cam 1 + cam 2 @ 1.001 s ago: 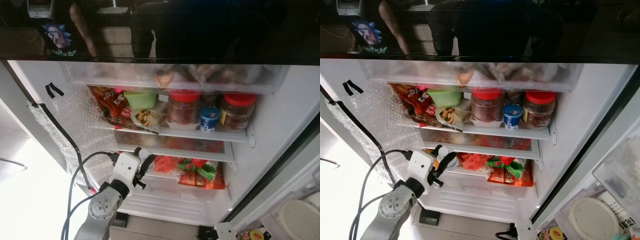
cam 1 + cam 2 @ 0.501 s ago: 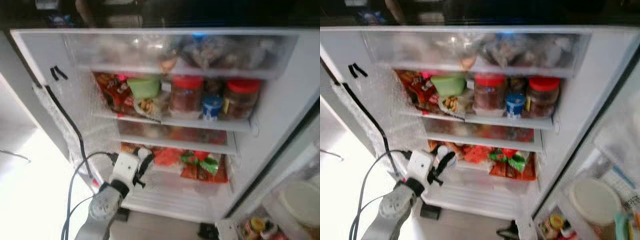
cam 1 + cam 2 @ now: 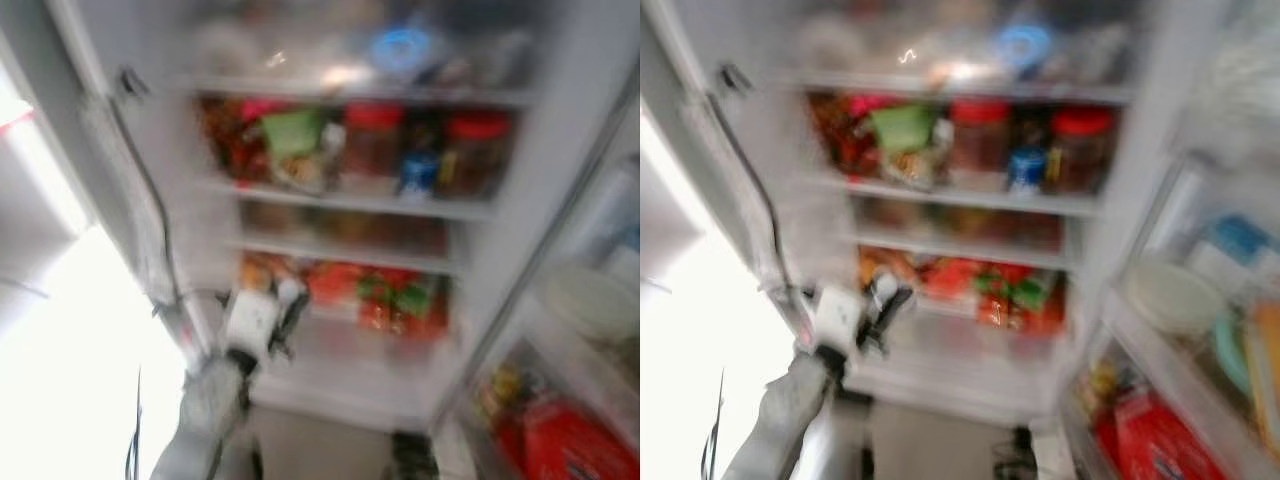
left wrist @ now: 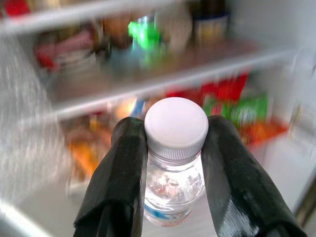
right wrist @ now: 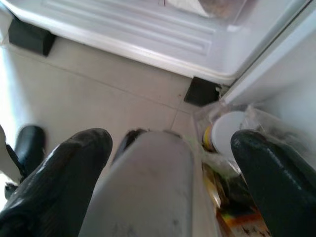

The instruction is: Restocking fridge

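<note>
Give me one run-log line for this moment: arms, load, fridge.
left gripper: shut on water bottle, at open fridge lower shelf | right gripper: open, hangs low over floor | head views: blurred

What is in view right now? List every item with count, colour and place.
water bottle: one, clear with a white cap, held before the lower shelf
jars: two, brown with red lids, middle shelf
green tub: one, middle shelf, left of the jars
small cup: one, blue, between the jars
packets: several, red and green, lower shelf; blurred
round lid: one, white, door shelf on the right
red pack: one, lowest door shelf
fridge feet: two, black, on the beige tiled floor
left gripper: black jaws shut on the water bottle's neck
right gripper: black jaws open, hanging above the floor
</note>
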Available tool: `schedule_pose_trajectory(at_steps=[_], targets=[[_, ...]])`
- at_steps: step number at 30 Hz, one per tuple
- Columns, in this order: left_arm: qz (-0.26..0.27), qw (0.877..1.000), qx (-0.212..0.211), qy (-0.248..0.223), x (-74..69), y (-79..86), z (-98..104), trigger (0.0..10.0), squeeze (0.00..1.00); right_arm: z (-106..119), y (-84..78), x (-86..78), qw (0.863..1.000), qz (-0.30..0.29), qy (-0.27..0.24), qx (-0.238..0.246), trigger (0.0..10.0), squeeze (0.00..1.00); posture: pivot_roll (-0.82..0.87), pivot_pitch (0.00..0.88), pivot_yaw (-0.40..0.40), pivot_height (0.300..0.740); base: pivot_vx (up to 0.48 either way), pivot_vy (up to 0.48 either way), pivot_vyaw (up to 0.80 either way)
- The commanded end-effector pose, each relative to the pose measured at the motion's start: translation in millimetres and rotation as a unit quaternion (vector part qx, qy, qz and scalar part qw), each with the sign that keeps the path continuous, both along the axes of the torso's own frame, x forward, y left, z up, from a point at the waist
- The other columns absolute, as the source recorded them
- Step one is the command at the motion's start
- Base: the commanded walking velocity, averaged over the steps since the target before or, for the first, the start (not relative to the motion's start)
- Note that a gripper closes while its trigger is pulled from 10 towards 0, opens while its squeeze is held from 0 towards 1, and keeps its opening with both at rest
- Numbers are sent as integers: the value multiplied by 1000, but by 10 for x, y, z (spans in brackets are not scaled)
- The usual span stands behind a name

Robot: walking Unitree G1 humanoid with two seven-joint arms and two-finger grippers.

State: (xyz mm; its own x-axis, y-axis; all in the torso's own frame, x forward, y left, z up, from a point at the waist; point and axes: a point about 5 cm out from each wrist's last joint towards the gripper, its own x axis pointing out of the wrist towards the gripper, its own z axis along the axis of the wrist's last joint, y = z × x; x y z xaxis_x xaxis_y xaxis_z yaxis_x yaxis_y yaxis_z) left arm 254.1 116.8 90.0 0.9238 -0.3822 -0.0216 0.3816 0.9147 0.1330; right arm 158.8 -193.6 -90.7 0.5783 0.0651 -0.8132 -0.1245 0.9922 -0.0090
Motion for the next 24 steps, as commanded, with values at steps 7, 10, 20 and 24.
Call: schedule_pose_trajectory(at_steps=[7,10,20,24], targets=[[2,999,-7,-48,86,-2,216,10000,0,-76,125,-137,999,3,32,21,10000,0,-4,5,34,632,0,0,0],[4,998,-7,-57,98,4,248,10000,0,-74,128,-128,999,3,32,23,10000,0,-3,2,35,632,0,0,0],[6,997,-6,-70,132,11,297,10000,0,-69,141,-113,999,5,31,27,10000,0,-4,0,38,632,0,0,0],[6,997,-6,-71,140,9,298,10000,0,-67,141,-107,999,5,31,28,10000,0,-3,0,37,632,0,0,0]])
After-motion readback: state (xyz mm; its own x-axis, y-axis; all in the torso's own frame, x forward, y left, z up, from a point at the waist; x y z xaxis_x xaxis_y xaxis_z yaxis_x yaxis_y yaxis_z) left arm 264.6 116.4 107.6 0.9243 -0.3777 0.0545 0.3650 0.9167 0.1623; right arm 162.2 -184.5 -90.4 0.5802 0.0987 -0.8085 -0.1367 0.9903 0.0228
